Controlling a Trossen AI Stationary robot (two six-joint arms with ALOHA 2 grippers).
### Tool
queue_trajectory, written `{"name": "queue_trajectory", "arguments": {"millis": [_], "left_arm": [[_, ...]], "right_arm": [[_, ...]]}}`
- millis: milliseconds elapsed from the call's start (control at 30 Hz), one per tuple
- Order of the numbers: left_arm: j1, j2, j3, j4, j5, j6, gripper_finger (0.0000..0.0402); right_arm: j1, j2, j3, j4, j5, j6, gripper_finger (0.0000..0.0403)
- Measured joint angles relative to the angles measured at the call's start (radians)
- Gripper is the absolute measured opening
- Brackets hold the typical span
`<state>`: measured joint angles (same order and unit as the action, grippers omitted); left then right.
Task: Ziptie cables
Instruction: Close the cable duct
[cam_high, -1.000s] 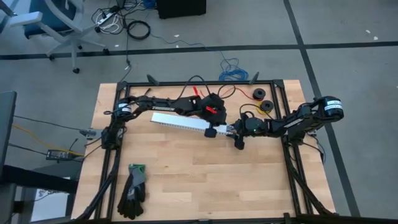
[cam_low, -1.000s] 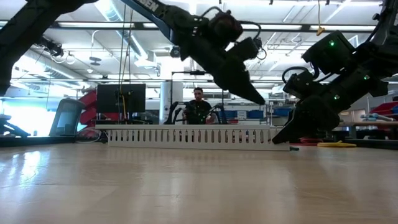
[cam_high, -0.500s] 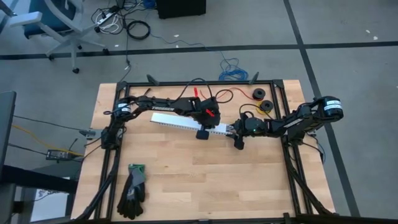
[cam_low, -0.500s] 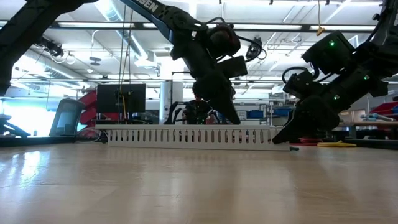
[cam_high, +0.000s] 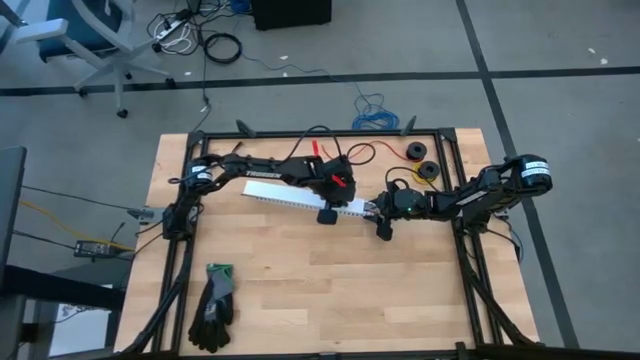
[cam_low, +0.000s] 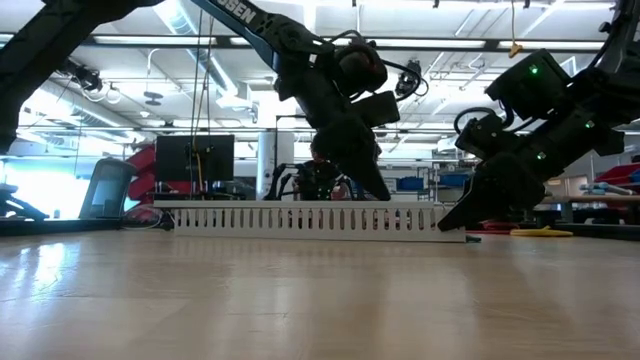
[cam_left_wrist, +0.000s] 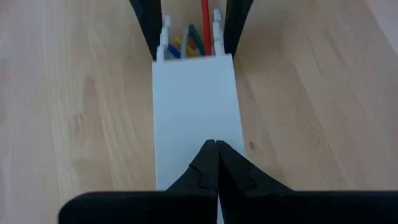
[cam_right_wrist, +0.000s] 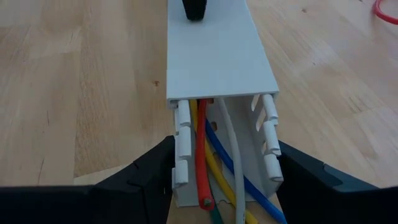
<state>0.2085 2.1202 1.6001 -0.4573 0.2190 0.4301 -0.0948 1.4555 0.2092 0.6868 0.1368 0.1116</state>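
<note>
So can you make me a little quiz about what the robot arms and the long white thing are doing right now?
1. True or false: the right hand straddles the end of the long white slotted plastic channel.
2. What is the shut left hand doing? A) pressing down on the flat white cover of the channel B) lifting the dark work gloves C) hanging over bare wooden table
3. Fill in: the coloured wires lie ____ the channel.

Key: 1 true; 2 A; 3 inside.
</note>
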Motion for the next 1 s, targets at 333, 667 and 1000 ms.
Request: {"name": "queue_trajectory", "arguments": {"millis": [333,667,1000], "left_arm": [[-0.002,0.017,-0.002,0.147,0.032,-0.013,0.0001],[-0.008,-0.065,0.001,0.011,-0.123,0.012,0.0001],[-0.013,-0.009,-0.002,0.046,-0.01,0.006,0.0]], "right_arm": [[0.0,0.0,0.0,0.001,0.0,0.003,0.0224],[0.0,0.0,0.0,-0.004,0.0,0.003,0.0224],[0.0,0.0,0.0,-0.005,0.0,0.0,0.0224]]}}
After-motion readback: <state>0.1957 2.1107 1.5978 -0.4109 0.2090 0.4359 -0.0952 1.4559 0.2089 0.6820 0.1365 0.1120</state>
